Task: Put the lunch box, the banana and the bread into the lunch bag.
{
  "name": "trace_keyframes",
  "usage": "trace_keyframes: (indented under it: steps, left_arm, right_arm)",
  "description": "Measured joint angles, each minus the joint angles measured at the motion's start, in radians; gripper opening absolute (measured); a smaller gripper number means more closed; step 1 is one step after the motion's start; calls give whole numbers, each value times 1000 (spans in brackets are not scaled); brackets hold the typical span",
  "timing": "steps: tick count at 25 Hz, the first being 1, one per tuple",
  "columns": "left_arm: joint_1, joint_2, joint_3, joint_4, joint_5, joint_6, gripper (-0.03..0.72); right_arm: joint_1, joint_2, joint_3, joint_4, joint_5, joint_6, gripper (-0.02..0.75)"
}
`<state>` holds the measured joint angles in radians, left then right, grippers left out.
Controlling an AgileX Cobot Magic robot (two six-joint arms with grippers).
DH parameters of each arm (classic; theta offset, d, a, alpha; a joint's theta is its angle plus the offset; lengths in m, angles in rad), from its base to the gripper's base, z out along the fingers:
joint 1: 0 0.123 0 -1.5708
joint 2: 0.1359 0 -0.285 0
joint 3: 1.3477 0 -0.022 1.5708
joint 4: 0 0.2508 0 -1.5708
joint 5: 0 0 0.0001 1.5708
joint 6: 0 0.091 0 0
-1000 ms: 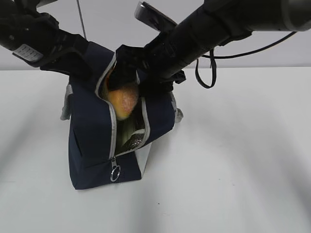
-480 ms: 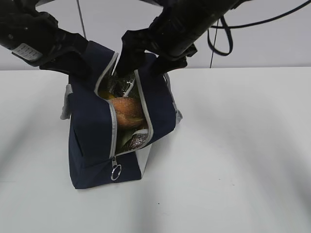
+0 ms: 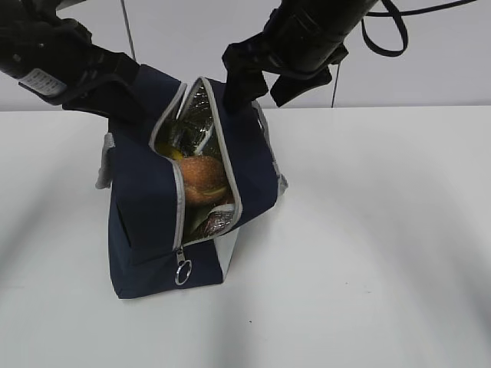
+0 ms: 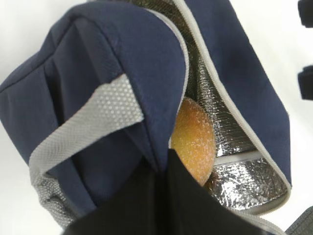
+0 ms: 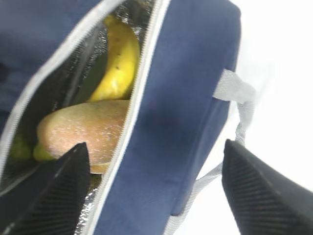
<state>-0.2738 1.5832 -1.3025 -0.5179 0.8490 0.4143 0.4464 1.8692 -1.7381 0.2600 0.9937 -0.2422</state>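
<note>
The navy lunch bag stands open on the white table. My left gripper is shut on the bag's left flap and holds it up; in the left wrist view its jaws pinch the navy fabric. The bread lies inside the bag on the foil lining, and it also shows in the left wrist view and the right wrist view. The banana lies behind the bread inside the bag. My right gripper hangs open and empty above the bag's right wall. The lunch box is hidden.
A grey webbing handle hangs on the bag's right side, another on the left. The zipper's ring pull hangs at the bag's front bottom. White table lies to the right and in front.
My right gripper let go of the bread, which dropped into the bag. The gripper rose up and to the right out of the opening. The left gripper has not moved.
</note>
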Motion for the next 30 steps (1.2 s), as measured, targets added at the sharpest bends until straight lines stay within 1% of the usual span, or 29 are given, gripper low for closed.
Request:
trace_keyframes:
  steps: [2, 8, 10, 12, 13, 14, 15, 17, 18, 19, 21, 23, 25, 30]
  left_arm:
    - [0, 0, 0, 0, 0, 0, -3]
    - [0, 0, 0, 0, 1, 0, -3]
    - [0, 0, 0, 0, 1, 0, -3]
    - [0, 0, 0, 0, 1, 0, -3]
    - [0, 0, 0, 0, 1, 0, -3]
    - [0, 0, 0, 0, 1, 0, -3]
    - [0, 0, 0, 0, 1, 0, -3]
    - [0, 0, 0, 0, 1, 0, -3]
    - [0, 0, 0, 0, 1, 0, -3]
    - [0, 0, 0, 1, 1, 0, -3]
    - [0, 0, 0, 1, 1, 0, -3]
    - [0, 0, 0, 1, 3, 0, -3]
    - [0, 0, 0, -8, 3, 0, -3]
    - [-2, 0, 0, -111, -8, 0, -3]
  right_arm:
    - [-4, 25, 0, -7, 0, 10, 595]
    - [-33, 102, -2, -9, 6, 39, 589]
    - [-45, 118, -2, -5, 11, 42, 588]
    - [-56, 133, -2, 21, 18, 42, 568]
    - [-60, 142, -2, 40, 23, 42, 545]
    - [-65, 147, -2, 56, 29, 38, 503]
    - [-68, 155, -2, 78, 38, 26, 445]
    - [-68, 165, -2, 137, 52, -6, 290]
    - [-68, 165, -2, 171, 56, -23, 177]
    - [-68, 165, -2, 190, 57, -31, 105]
    - [-68, 165, -4, 207, 59, -40, 20]
    - [-68, 165, -4, 211, 64, -41, -5]
    - [-71, 157, -4, 212, 76, -36, -7]
    - [-91, 82, -4, 210, 115, 3, -10]
